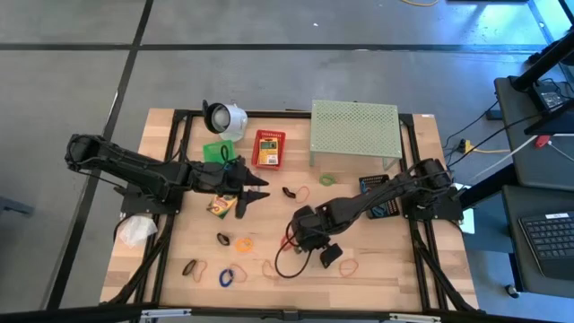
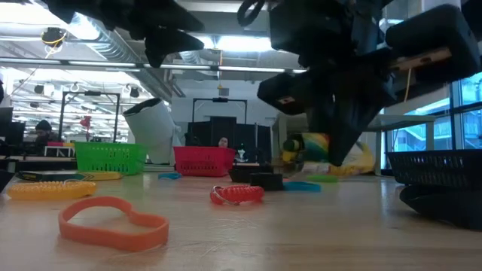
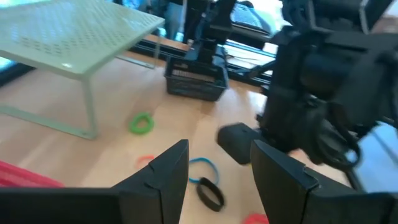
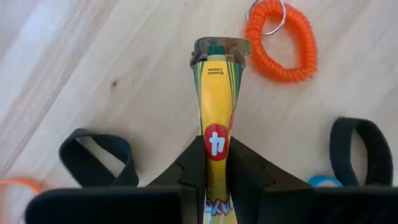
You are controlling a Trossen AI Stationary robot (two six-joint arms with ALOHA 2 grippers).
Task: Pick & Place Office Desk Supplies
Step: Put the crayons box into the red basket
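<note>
1. The left gripper [image 1: 254, 193] is hovering over the left half of the wooden table [image 1: 386, 260], its fingers [image 3: 163, 177] standing apart with nothing between them. A second crayon box [image 1: 218, 206], yellow and green, is lying flat on the wood right beside it.
2. Behind that gripper, a green basket [image 1: 216, 151] and a red basket [image 1: 267, 149] are sitting side by side near the table's far edge.
3. Along the near edge, thin loops are lying scattered: a black band [image 1: 189, 267], a blue band [image 1: 226, 277] and an orange band [image 1: 244, 243].
4. The right gripper [image 4: 214, 163] is hanging over the table's middle, clenched on a crayon box [image 4: 216, 118]. The box is slim, yellow with green stripes, a red badge showing the numeral 4, its flap end pointing away from the fingers.
5. An orange coiled wrist band [image 4: 278, 43] with a metal ring is lying on the wood just beyond the box's tip.
6. The pale green perforated shelf [image 1: 354, 126] is standing at the far right.
</note>
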